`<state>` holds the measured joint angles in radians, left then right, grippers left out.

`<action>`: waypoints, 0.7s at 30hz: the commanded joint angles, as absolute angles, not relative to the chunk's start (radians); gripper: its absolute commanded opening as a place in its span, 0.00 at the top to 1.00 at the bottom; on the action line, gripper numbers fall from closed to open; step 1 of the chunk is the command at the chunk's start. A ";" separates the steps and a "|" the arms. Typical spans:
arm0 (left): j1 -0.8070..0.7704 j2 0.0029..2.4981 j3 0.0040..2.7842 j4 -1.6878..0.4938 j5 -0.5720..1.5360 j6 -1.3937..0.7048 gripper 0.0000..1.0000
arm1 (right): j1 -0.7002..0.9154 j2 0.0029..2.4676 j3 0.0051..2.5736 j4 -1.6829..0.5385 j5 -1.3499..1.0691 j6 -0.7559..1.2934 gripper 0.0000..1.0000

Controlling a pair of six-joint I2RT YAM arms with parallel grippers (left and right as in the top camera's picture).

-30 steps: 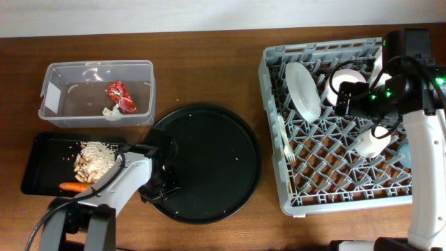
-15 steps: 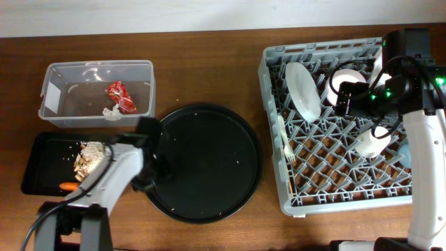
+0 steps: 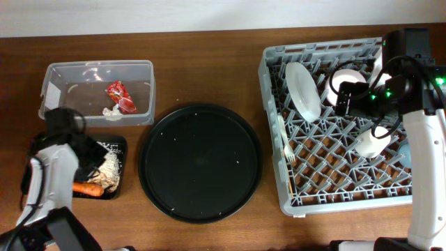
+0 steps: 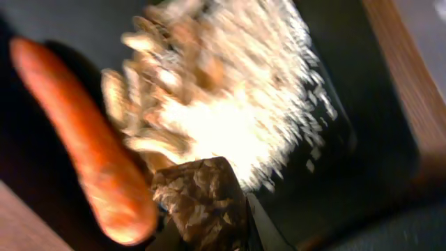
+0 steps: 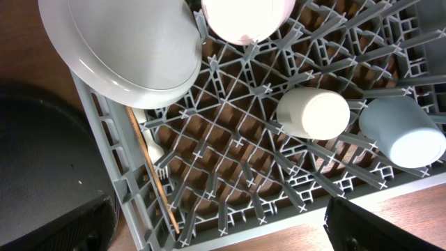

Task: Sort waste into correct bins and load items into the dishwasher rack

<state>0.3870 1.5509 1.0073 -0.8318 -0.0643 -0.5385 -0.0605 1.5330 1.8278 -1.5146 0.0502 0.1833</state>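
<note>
**A:** Overhead: we log the red wrapper [image 3: 120,96] in the clear tub [image 3: 77,90]. The carrot [image 3: 88,187] and scraps [image 3: 108,167] lie in the flat black tray [image 3: 117,145].

**B:** Left wrist: our left gripper [image 4: 203,226] is nearly closed, pinching the small brown chunk [image 4: 198,199] just beside the carrot.

**A:** Right wrist: our right gripper [image 5: 219,230] is spread wide and holds nothing. It hangs over the rack [image 5: 230,139], which holds the plate [image 5: 125,49], bowl [image 5: 244,17], white cup [image 5: 313,113] and light-blue cup [image 5: 404,136].

Overhead looks straight down; wrist views sit close above tray [image 3: 121,143], rack [image 3: 327,174].

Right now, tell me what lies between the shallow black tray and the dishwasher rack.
The large round black tray lies between them, seen in the overhead view.
</note>
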 commanded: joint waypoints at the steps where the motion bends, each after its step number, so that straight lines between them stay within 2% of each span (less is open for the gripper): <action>1: 0.468 1.544 1.017 -0.826 -0.076 -0.522 1.00 | -0.068 1.540 1.829 -1.515 0.045 0.183 0.01; 4: 0.495 1.554 1.016 -0.826 -0.076 -0.522 0.98 | -0.068 1.540 1.829 -1.515 0.045 0.183 0.01; 5: 0.500 1.559 1.016 -0.827 -0.076 -0.522 0.93 | -0.068 1.540 1.829 -1.515 0.045 0.183 0.01; 6: 0.501 1.563 1.016 -0.827 -0.076 -0.522 0.85 | -0.068 1.540 1.829 -1.515 0.045 0.183 0.01; 9: 0.500 1.573 1.016 -0.838 -0.076 -0.522 0.78 | -0.068 1.540 1.829 -1.515 0.045 0.183 0.01; 14: 0.500 1.573 1.016 -0.853 -0.076 -0.522 0.48 | -0.068 1.540 1.829 -1.515 0.045 0.183 0.01; 17: 0.500 1.573 1.016 -0.855 -0.075 -0.522 0.44 | -0.068 1.540 1.829 -1.515 0.045 0.183 0.01; 21: 0.500 1.559 1.019 -0.863 -0.044 -0.521 0.43 | -0.068 1.540 1.829 -1.515 0.045 0.183 0.01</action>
<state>0.4953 1.5646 1.0073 -0.8536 -0.0643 -0.5274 -0.0605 1.5330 1.8278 -1.5146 0.0502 0.1837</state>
